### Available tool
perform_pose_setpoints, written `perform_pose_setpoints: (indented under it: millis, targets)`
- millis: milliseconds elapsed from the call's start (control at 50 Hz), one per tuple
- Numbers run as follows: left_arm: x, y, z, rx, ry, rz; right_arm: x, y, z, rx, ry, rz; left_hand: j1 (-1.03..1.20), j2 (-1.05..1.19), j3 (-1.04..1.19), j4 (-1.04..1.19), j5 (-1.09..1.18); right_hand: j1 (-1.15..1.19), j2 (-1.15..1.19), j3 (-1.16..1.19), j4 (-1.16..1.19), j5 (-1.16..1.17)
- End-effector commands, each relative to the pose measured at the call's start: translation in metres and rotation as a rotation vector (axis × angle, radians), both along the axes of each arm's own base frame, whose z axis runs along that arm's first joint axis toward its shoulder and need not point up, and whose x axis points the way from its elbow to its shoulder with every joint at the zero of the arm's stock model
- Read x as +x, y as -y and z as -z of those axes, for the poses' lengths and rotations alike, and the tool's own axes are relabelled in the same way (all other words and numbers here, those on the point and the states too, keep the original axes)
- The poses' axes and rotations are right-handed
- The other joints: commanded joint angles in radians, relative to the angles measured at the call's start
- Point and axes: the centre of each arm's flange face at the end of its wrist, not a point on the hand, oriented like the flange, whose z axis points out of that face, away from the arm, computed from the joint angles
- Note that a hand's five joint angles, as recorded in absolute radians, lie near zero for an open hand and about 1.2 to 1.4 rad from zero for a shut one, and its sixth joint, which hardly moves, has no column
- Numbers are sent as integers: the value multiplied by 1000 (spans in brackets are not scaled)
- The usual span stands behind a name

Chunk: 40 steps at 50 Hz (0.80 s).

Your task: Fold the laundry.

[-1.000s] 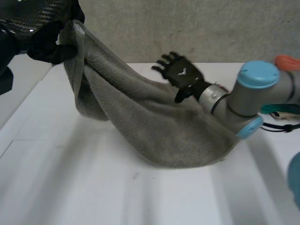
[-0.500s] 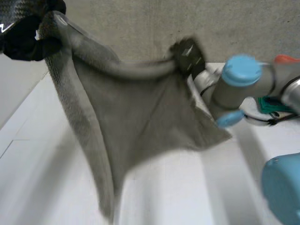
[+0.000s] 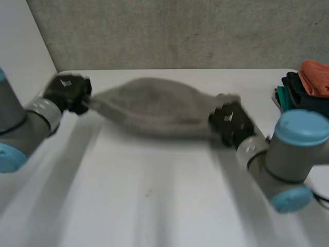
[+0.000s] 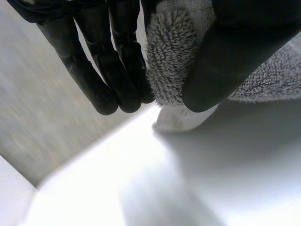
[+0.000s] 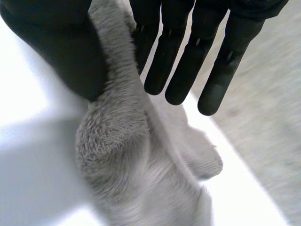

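Wrist views show left hand (image 4: 117, 61) and right hand (image 5: 175, 52) pinching the towel (image 3: 154, 105) stretched between them.

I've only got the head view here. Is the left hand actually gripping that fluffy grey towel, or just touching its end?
Observer: It is gripping. In the left wrist view the left hand pinches the fluffy grey towel between thumb and fingers.
Operator: And the right hand?
Observer: Its own wrist view shows the right hand with the towel's other end caught between thumb and straight fingers.
Operator: Does the cloth lie flat there?
Observer: No. Beyond that hand's fingertips it is bunched into thick folds.
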Motion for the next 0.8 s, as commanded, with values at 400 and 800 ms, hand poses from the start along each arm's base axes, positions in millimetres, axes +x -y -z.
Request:
perform_pose_setpoints:
  millis: [400,800]
  targets:
    - [23,-12,23,99,159,-58,-43,30,-71,161,82,176,-840,-880,-871,-882,-827,-556,-581,-588,-593,-578]
    - [25,6,68,265,252,-42,-54,94,-26,279,-26,222,-743,-784,-774,-786,-730,-544,-569,-576,-581,-566]
